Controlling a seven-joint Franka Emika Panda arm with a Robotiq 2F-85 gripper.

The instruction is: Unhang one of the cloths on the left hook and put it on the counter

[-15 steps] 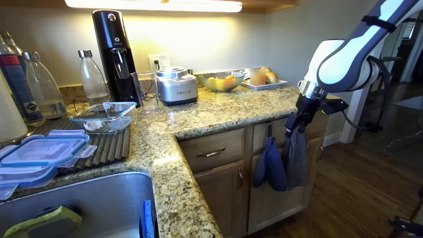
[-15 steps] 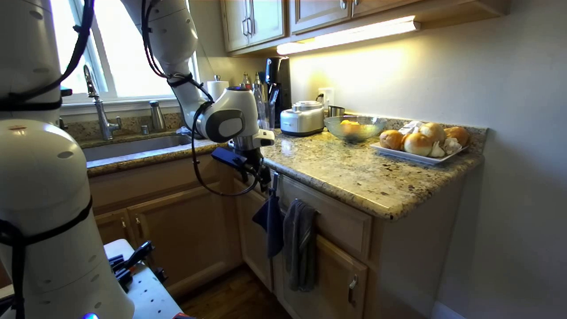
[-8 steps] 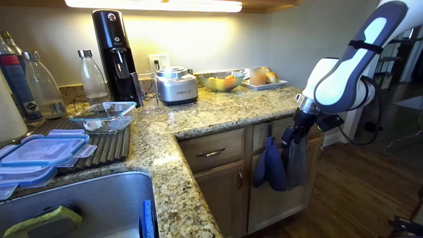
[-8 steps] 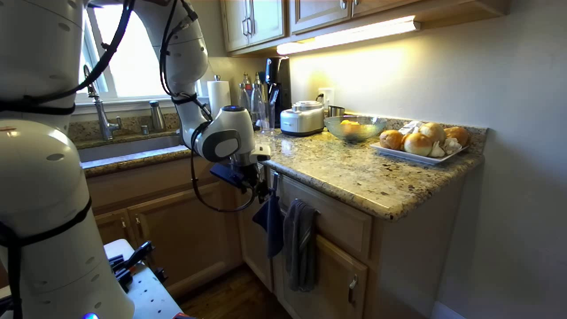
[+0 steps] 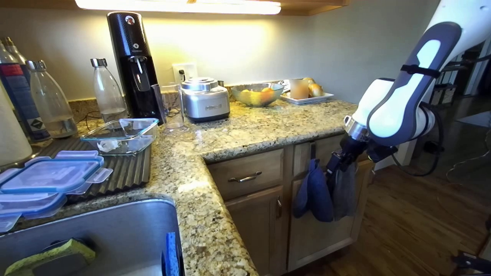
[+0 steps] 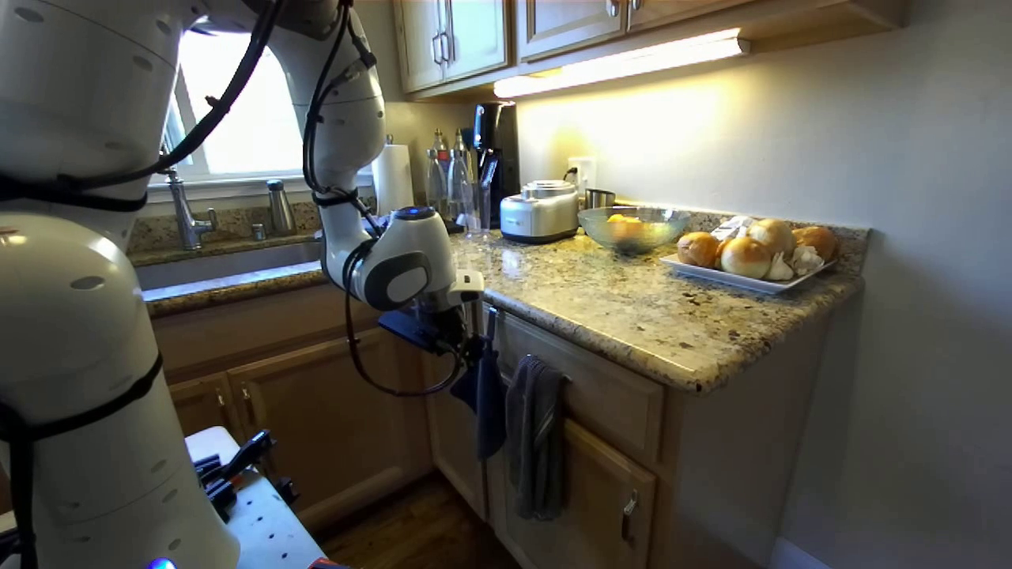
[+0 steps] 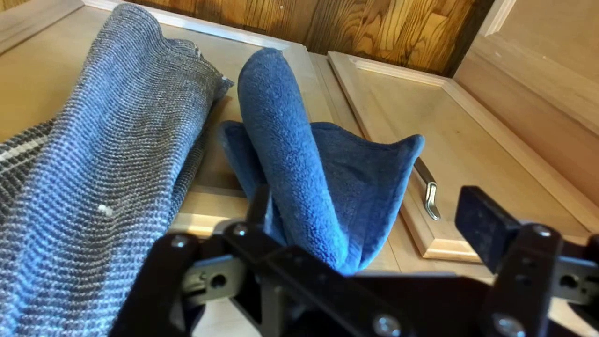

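Note:
The blue cloth hangs from a hook (image 5: 313,150) on the cabinet front, below the counter (image 5: 264,128). The blue cloth (image 5: 320,197) shows in both exterior views, also here (image 6: 489,415). My gripper (image 5: 330,171) is beside the upper part of the cloth, just below the counter edge. In the wrist view the gripper (image 7: 368,206) is open, its fingers wide apart. The cloth (image 7: 292,159) shows between them, nearer the left finger, which covers a bit of it. Whether a finger touches the cloth I cannot tell. The hook is out of the wrist view.
A grey towel (image 6: 538,435) hangs right beside the blue cloth; in the wrist view the towel (image 7: 121,154) lies left of the gripper. A drawer handle (image 5: 245,177) sticks out nearby. A food processor (image 5: 206,100), glass bowl (image 5: 257,96) and onion plate (image 6: 731,276) stand on the counter.
My gripper has moved down from near the counter edge to beside the cloth's upper part, and it has tilted. The cloth and towel have not visibly moved.

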